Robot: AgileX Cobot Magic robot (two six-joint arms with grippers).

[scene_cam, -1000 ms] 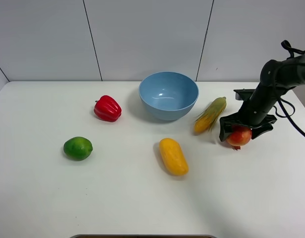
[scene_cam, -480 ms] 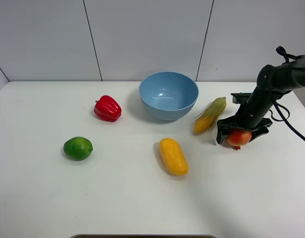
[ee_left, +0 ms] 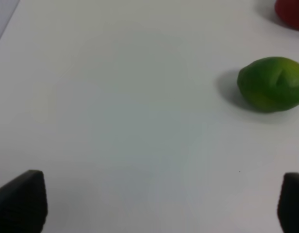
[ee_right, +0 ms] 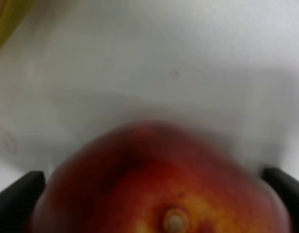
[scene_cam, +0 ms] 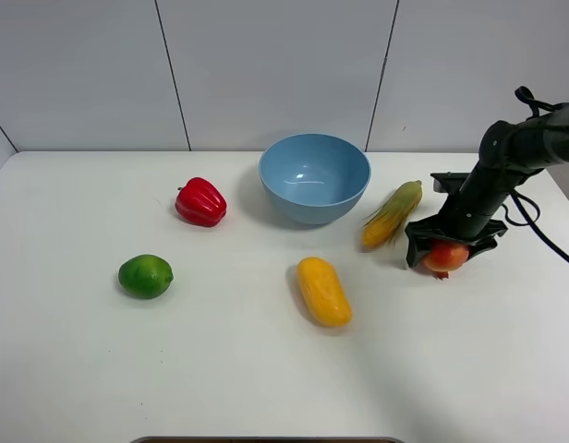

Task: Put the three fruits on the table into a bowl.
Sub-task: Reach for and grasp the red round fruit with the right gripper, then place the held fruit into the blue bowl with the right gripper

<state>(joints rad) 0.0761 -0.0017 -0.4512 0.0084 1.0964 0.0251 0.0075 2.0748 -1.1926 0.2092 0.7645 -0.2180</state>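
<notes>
Robot lab / test cell, by the look. Plain white bench (scene_cam: 81,369) w/ rounded corners carries a staged set: light-blue bowl (scene_cam: 314,177), w/ pepper (scene_cam: 200,202) and lime (scene_cam: 145,276) to its left, mango (scene_cam: 323,292) in front, corn cob (scene_cam: 392,214) and pomegranate (scene_cam: 446,256) to its right, all spaced apart. Behind the bowl: bare grey wall panels (scene_cam: 266,65) w/ thin dark seams. Far right of the bowl, black robot arm (scene_cam: 506,157) w/ loose cables (scene_cam: 524,93) over the bench
</notes>
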